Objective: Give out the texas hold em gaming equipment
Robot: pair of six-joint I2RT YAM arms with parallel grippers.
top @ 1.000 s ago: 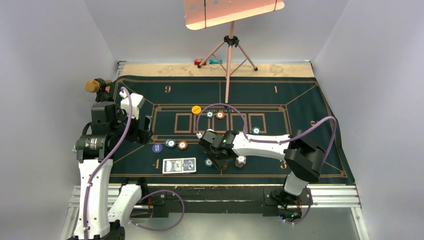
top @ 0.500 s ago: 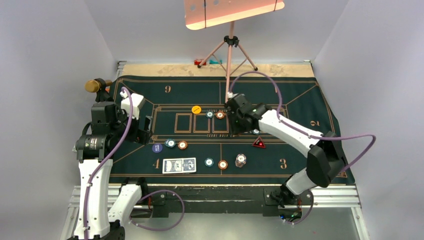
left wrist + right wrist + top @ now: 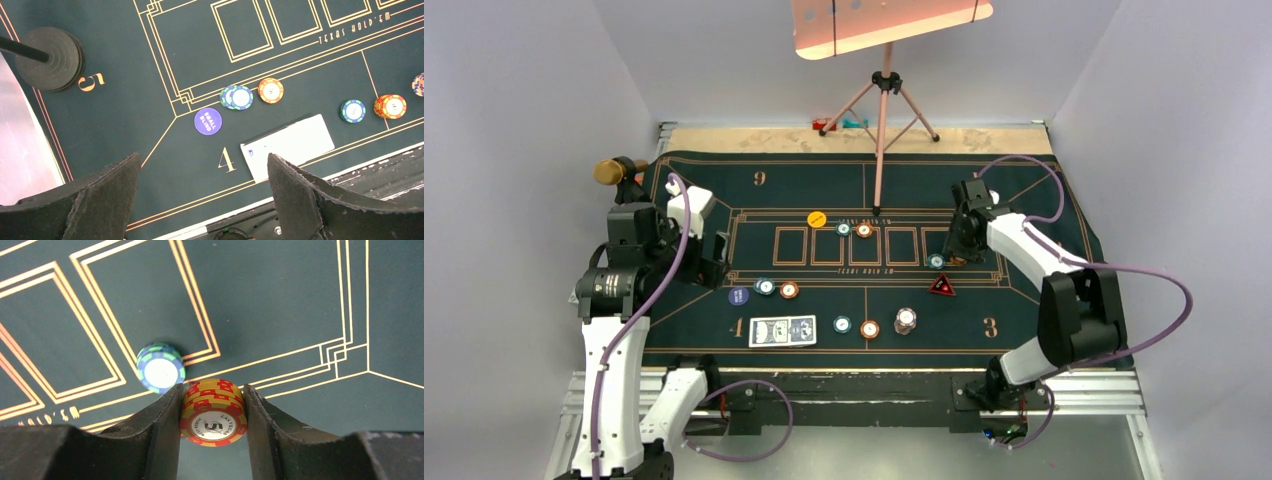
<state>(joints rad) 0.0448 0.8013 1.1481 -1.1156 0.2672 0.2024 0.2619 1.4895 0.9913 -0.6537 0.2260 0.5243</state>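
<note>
The left gripper [image 3: 203,159] hangs over seat 4 with its jaws spread wide and nothing between them. Under it lie the blue small-blind disc [image 3: 207,121], two overlapping teal chips [image 3: 236,97] and the playing cards [image 3: 287,146], so that seat looks served.

Across the felt mat [image 3: 300,300], the right gripper [image 3: 213,390] pinches a short stack of orange-and-yellow chips [image 3: 213,415], its jaws about half closed against the stack's sides. It sits just beside a small stack of teal chips [image 3: 160,371] at the corner of the last card box.

I judge this to be the carrying step, taking chips to a right-hand seat. The next move calls for lowering right beside the teal chips until the stack sits flat, then spreading the jaws. Bare felt lies open to the right. The red triangular marker [image 3: 942,286] and the teal chips sit near and need clearance, and beyond the bare felt the mat ends.
</note>
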